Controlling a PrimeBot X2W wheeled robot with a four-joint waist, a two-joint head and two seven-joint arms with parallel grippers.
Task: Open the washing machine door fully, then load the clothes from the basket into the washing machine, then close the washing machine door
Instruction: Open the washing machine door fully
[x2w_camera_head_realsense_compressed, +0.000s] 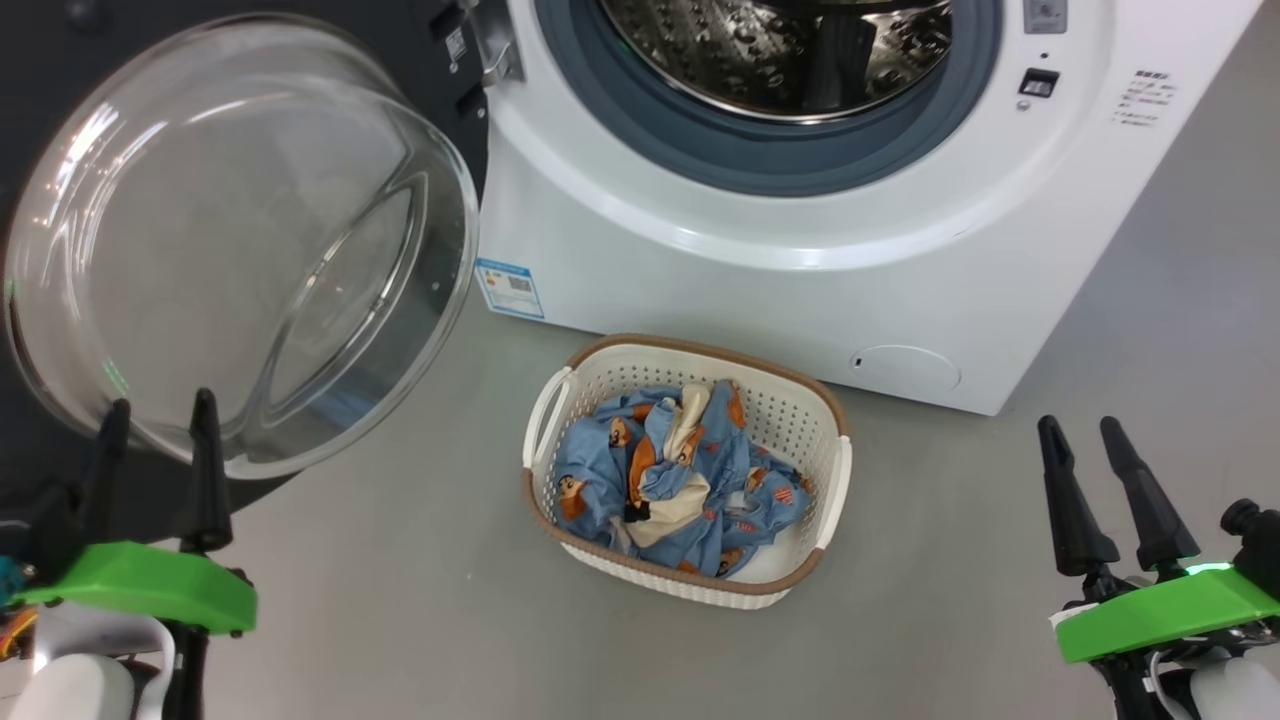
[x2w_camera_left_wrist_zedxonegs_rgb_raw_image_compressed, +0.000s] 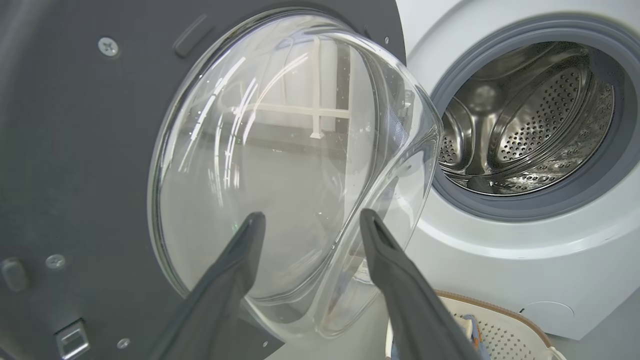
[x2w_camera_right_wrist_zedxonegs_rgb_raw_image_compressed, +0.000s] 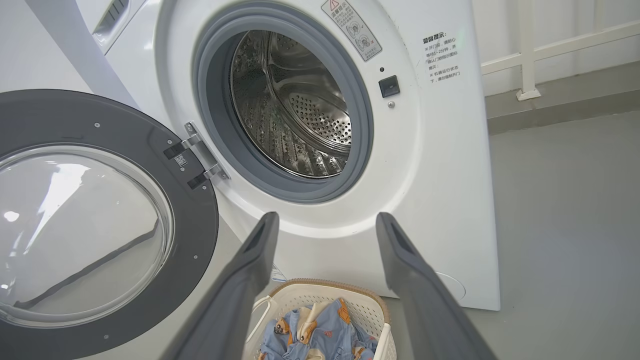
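The washing machine (x2w_camera_head_realsense_compressed: 800, 250) stands with its door (x2w_camera_head_realsense_compressed: 240, 240) swung wide; the basket (x2w_camera_head_realsense_compressed: 790, 410) sits on the floor (x2w_camera_head_realsense_compressed: 400, 560) just before it, the clothes (x2w_camera_head_realsense_compressed: 680, 470) heaped inside. My left claw (x2w_camera_head_realsense_compressed: 162, 400) and right claw (x2w_camera_head_realsense_compressed: 1078, 421) are both apart, empty. I should pinch a thick fold at the heap's middle.

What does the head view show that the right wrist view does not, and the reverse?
Head view: the left gripper, open, low at the left. Right wrist view: a red-marked warning sticker near the drum and a white railing in the background. Both: the right gripper, open, the washing machine door standing open, and the basket with the clothes.
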